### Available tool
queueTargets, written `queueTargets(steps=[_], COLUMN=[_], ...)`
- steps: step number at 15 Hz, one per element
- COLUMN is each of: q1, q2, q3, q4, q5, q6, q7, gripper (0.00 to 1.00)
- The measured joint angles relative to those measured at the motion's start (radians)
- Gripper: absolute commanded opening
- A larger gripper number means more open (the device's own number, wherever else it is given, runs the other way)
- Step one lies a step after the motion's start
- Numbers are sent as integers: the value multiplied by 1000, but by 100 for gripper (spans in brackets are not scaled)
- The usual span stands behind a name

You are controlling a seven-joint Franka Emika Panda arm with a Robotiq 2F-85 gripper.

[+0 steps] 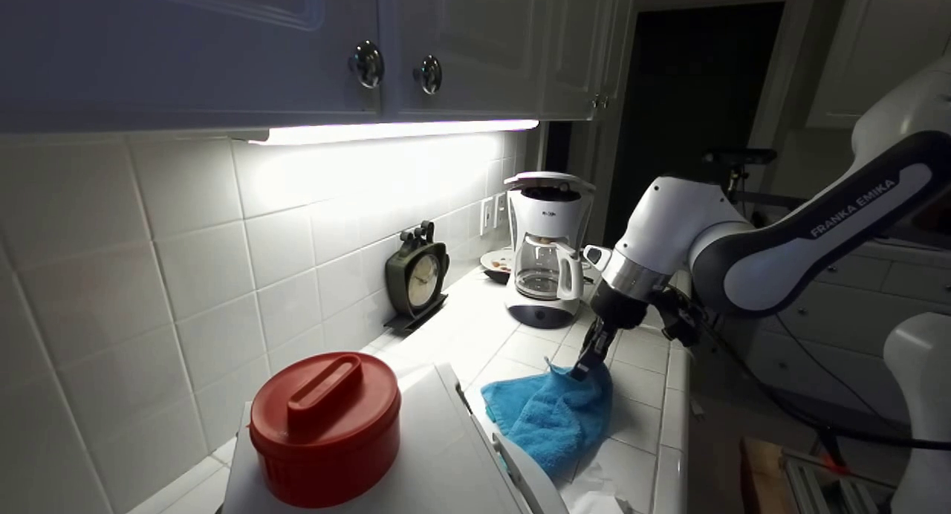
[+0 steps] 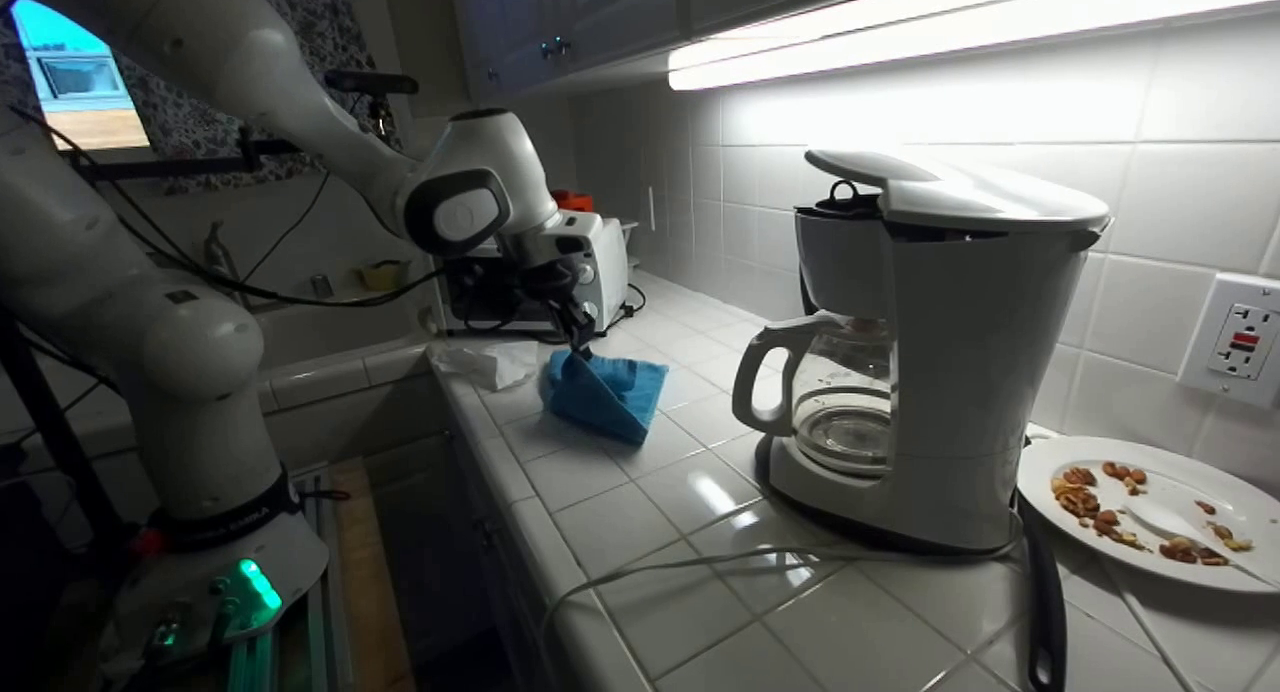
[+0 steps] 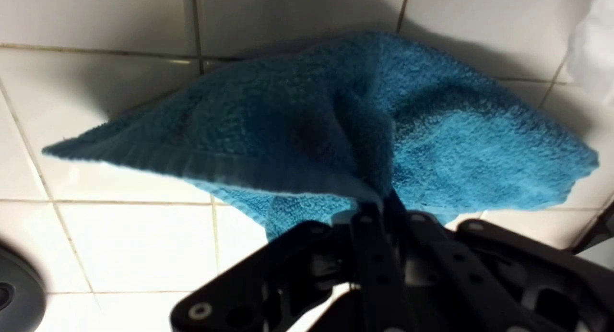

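The jaws stand narrow, pinched on a fold of one blue cloth (image 3: 479,154), which lies crumpled on the white-tiled bench (image 2: 840,632) and peaks up to meet them; its underside is out of sight. Just beside it is one crumpled white piece (image 2: 495,364), paper or plastic, hard to say, cut off by the edge of the wrist view. One white arm (image 1: 832,228) reaches over, lettered FRANKA EMIKA. Near the cloth is one toaster oven (image 2: 612,262), cut off at the bottom of an exterior view, with one red lidded tub (image 1: 327,425) on top. On the cloth's opposite side stands one white coffee maker (image 2: 960,372), lid propped up, holding one glass carafe (image 2: 845,412); the small lettering on its front is too blurred to read surely. Against the tiled wall sits one green dial scale or clock (image 1: 417,280), its figures unreadable. Beyond the coffee maker, which partly hides it in an exterior view, one white plate (image 2: 1240,472) carries brown nut pieces (image 2: 1080,497), too clumped to count. Overhead, one lit tube (image 1: 401,133) runs beneath cabinets (image 1: 483,46) with two large round knobs (image 1: 366,64). Farthest back is one dark doorway (image 1: 706,113), its inside impossible to make out
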Motion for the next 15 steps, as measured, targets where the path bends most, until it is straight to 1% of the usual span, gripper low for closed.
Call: queueTargets(steps=[3, 7, 8, 9, 11, 12, 14, 15], q1=[3, 3, 4, 7, 23, 31, 32, 27], q2=[-82, -163, -172, -176, -176, -175, -172, -170], q3=[-14, -18, -18, -20, -30, -34, -35, -34], q4=[0, -1, -1, -1, -3, -5, -5, -5], q5=[0, -1, -1, -1, -1, -1, -6, -12], q6=[-127, -251, -274, -291, -321, -335, -358, -364], q7=[-47, -84, -89, -94, -97, -97, -96, -95], gripper=[5, 5, 31, 32, 44, 52, 65, 73])
